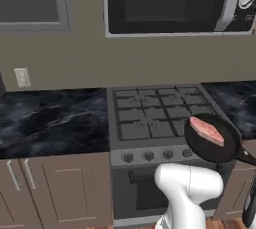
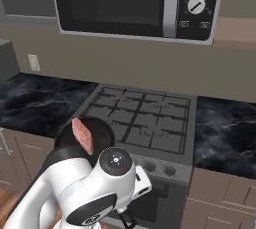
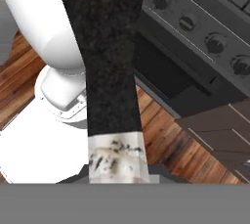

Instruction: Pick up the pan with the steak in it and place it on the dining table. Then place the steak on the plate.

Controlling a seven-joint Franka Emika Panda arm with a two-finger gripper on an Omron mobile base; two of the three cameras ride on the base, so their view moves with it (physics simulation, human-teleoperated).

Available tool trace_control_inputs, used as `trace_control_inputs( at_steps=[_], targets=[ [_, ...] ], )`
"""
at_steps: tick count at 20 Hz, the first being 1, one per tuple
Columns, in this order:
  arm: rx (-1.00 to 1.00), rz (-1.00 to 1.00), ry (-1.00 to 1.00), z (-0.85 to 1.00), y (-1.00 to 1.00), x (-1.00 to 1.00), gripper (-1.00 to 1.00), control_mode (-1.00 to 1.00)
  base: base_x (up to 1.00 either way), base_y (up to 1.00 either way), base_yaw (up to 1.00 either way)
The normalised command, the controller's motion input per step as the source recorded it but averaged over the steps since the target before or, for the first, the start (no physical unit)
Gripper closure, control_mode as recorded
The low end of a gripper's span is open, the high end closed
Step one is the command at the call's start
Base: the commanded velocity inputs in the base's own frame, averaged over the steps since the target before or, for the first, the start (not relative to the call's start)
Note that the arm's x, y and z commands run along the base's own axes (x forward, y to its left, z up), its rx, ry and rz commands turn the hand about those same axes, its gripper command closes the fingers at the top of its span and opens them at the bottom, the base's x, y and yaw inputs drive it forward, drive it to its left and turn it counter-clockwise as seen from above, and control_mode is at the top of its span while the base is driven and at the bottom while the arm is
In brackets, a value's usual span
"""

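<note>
A: Nearest first: what has the end effector got?

B: In the hand view a long dark bar runs straight up from the bottom edge, the pan's handle [image 3: 110, 66] by my reading. The jaws are drawn together on it, so the pan is clamped by its handle, whose long axis lies in line with the hand.

A: And the pan itself?

B: The pan [image 1: 212, 140] is in the air, off the burners, in front of the stove's near right corner in the left base view. Its handle trails off to the right and toward the robot. In the right base view the pan [image 2: 82, 140] sits just behind the arm's white wrist, tilted.

A: What's in it?

B: The steak [image 1: 206, 130], pink with a paler edge, lying flat inside the pan. The right base view shows the steak [image 2: 82, 136] leaning with the tilt, so I'd judge it could slide.

A: Farther back?

B: The stove [image 1: 150, 115] with its grey grates bare and a row of knobs along the front. Black marble benches [image 1: 50, 118] flank it. Above hangs a microwave [image 2: 135, 5].

A: The next move?

B: Judging by the task, the pan has to be carried away to the dining table, kept level.
</note>
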Motion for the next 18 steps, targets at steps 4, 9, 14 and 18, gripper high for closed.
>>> trace_control_inputs(
  at_steps=[4,9,14,18],
  targets=[
    [0.0,0.0,0.0,0.0,0.0,0.0,1.0,1.0,-0.34,-0.02,0.43],
    [0.0,0.0,0.0,0.0,0.0,0.0,1.0,1.0,-0.2,-0.01,0.47],
    [0.0,0.0,0.0,0.0,0.0,0.0,1.0,1.0,-0.18,0.0,0.48],
    [0.0,0.0,0.0,0.0,0.0,0.0,1.0,1.0,-0.19,0.0,0.48]
  ],
)
